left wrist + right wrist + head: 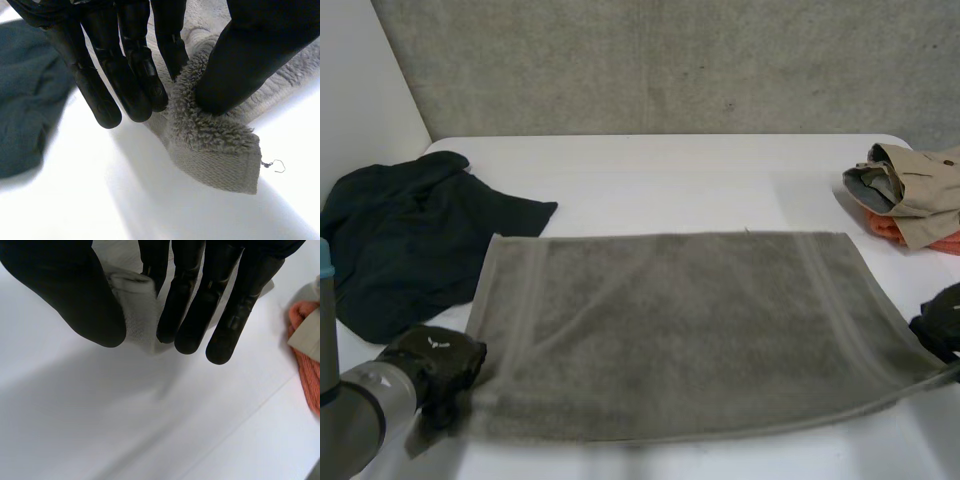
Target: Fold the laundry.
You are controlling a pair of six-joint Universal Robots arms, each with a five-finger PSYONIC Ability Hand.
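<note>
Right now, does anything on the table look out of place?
Only small things: a loose thread curls off the grey towel corner pinched by the left hand, and the dark garment lies crumpled, unfolded.

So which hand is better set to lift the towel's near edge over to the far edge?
Right, narrowly. The right hand pinches its near corner of the grey towel close to the tip. The left hand pinches its corner too, but the tip sticks out past the thumb.

A white table [700,180] meets a grey wall [670,60] (rough, like concrete) along its far edge.
</note>
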